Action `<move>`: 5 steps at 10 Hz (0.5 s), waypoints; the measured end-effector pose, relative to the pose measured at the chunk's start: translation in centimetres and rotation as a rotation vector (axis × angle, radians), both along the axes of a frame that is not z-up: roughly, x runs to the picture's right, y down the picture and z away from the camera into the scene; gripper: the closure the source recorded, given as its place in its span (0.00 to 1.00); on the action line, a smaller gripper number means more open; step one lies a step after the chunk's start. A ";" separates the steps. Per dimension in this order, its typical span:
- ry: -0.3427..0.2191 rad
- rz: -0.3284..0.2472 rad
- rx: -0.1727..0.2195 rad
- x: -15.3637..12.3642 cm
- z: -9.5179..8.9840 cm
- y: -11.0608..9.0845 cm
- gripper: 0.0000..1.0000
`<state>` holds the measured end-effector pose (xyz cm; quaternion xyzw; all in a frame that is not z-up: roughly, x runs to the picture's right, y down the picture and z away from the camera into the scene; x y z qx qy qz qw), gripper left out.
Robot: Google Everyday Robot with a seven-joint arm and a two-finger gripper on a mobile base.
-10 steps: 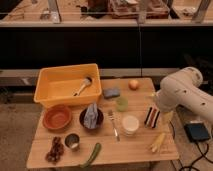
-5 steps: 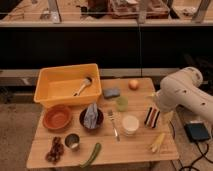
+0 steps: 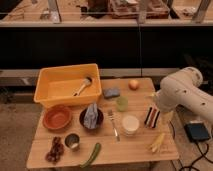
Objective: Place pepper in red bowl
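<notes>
The green pepper (image 3: pixel 91 154) lies on the wooden table (image 3: pixel 135 145) near its front edge, left of the middle. The orange-red bowl (image 3: pixel 57 117) sits at the table's left side, in front of the yellow tub, with nothing visible in it. My gripper (image 3: pixel 152 117) hangs from the white arm (image 3: pixel 184 93) at the table's right side, pointing down, well above the tabletop. It is far to the right of the pepper and the bowl.
A big yellow tub (image 3: pixel 67 83) with a brush stands at the back left. A dark bowl with a grey cloth (image 3: pixel 91 117), a small metal cup (image 3: pixel 73 141), dark grapes (image 3: pixel 54 150), a fork (image 3: pixel 114 125), a white cup (image 3: pixel 130 124), a pale green item (image 3: pixel 121 103), a blue sponge (image 3: pixel 111 93), a peach (image 3: pixel 133 84) and a yellow corn-like piece (image 3: pixel 157 143) lie around.
</notes>
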<state>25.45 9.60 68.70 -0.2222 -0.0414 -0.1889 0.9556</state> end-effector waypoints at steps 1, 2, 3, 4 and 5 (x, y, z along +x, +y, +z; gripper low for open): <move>0.000 0.000 0.000 0.0 0.0 0.0 0.20; -0.003 -0.004 0.001 -0.1 -0.1 0.0 0.20; -0.020 -0.018 0.006 -0.4 -0.3 0.1 0.20; -0.047 -0.035 0.007 -1.0 -0.7 0.4 0.20; -0.085 -0.064 0.006 -2.5 -1.3 0.8 0.20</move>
